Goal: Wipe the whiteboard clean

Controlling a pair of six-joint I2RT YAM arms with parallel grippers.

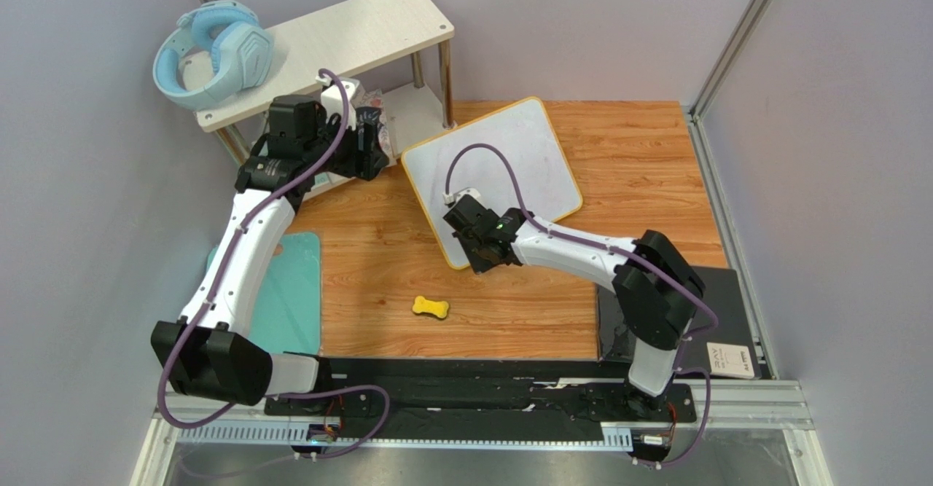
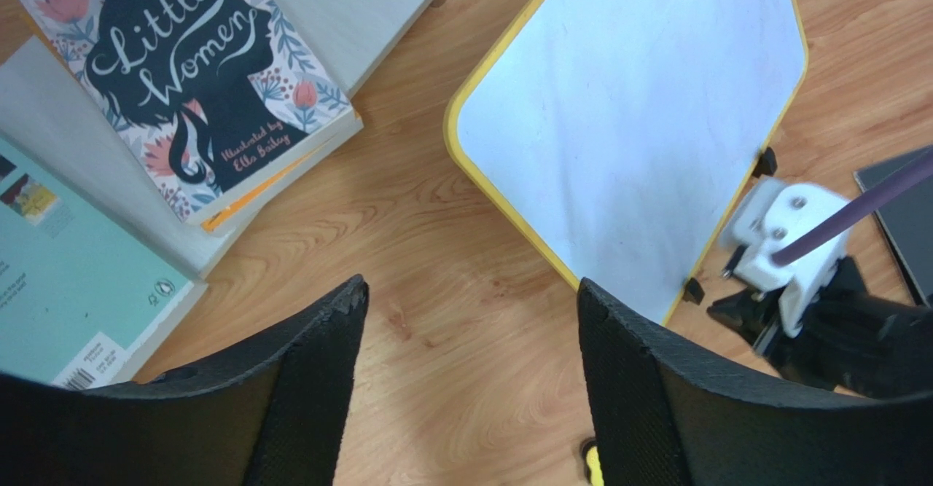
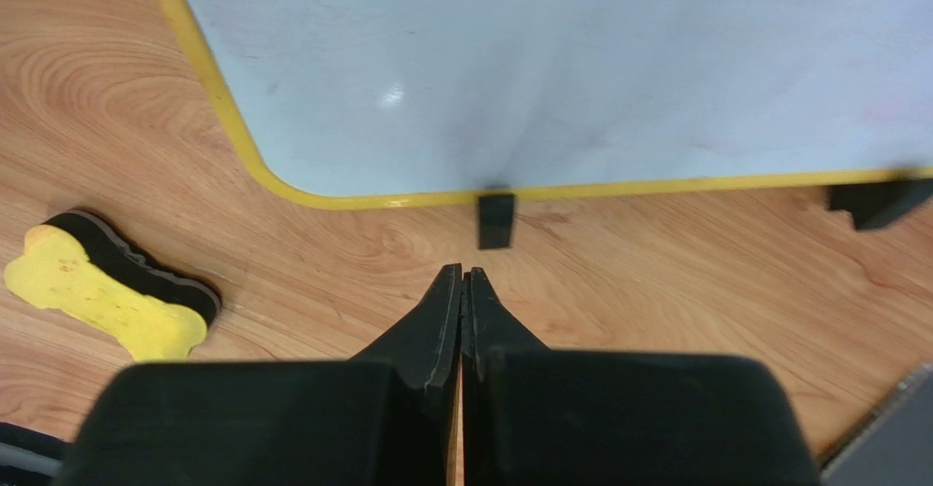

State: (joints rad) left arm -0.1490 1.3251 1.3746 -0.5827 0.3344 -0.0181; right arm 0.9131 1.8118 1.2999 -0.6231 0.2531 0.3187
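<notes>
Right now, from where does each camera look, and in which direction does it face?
Top external: above and behind the arm bases, looking down on the wooden table; both arms show fully.
Left wrist: beside the shelf, facing down toward the whiteboard, books on its left; the open left pincer shows below.
Right wrist: low by the whiteboard's footed edge, facing it; the shut right pincer shows, yellow eraser on the left.
Shared: both wrist views show the whiteboard's yellow-framed edge and feet.
</notes>
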